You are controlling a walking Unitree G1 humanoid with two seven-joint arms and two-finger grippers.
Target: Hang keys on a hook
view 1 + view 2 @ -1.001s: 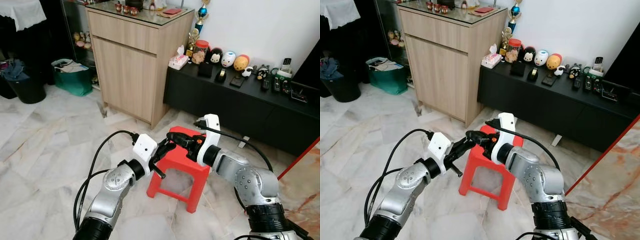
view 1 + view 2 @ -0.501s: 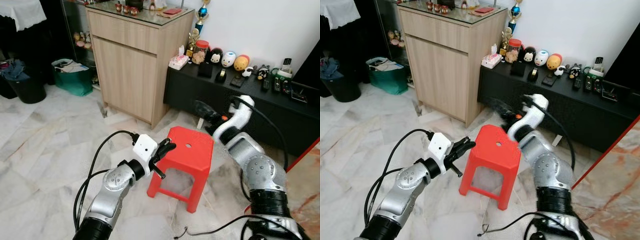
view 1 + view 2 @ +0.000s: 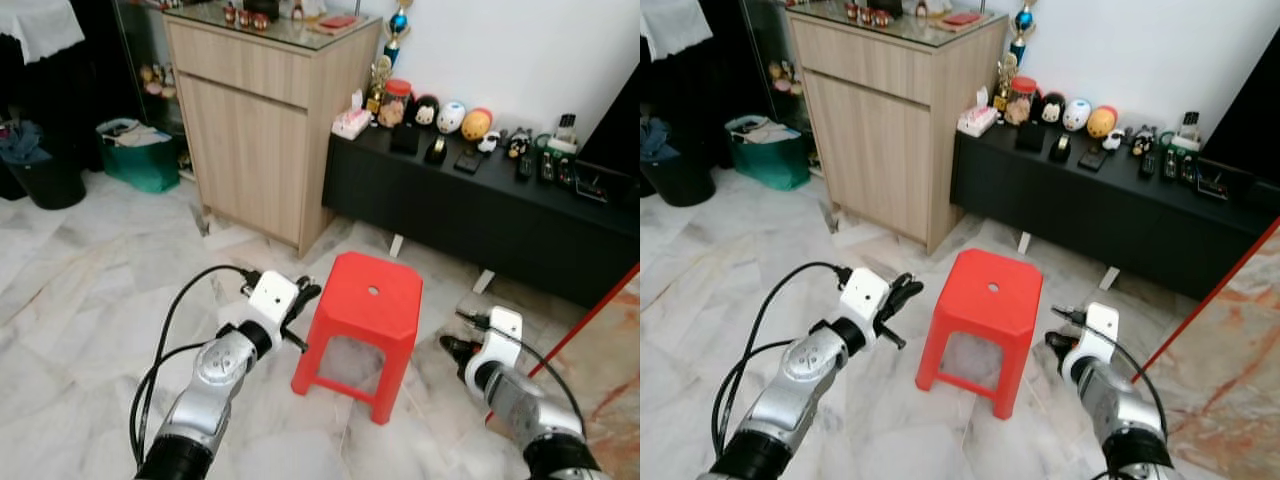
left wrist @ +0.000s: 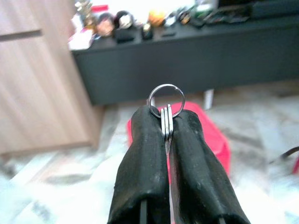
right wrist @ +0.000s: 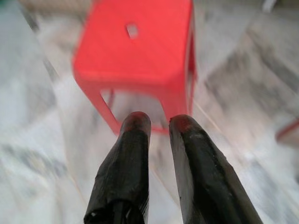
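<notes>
Between the two fingers of your left claw (image 4: 168, 122) sit the keys (image 4: 167, 116), pinched flat with the round split ring standing clear above the fingertips. That claw (image 3: 300, 297) hangs just left of the red stool (image 3: 365, 325), over the marble floor (image 3: 90, 300).

Progress, as judged: the pick-up is done; you have the keys in hand. The hanging is not done. No hook can be made out in any of the views, so you have yet to find it, and the walk and approach to it are probably all ahead of you.

Pose of the keys: their long axis runs along the claw's fingers, blades buried between the pads, ring end leading. In the head views the left claw points far and slightly right, toward the stool and the black low cabinet (image 3: 480, 205) beyond it, so the ring leads that way. The ring's opening faces the wrist camera squarely, which should suit threading it over a peg, provided the peg meets it along that line of sight.

Your right claw (image 3: 450, 347) is low on the near right of the stool, well apart from the keys. Its fingers (image 5: 133, 140) stand slightly parted with a narrow gap and hold nothing.

Far left, a wooden cupboard (image 3: 255, 130) stands beside the black cabinet.
</notes>
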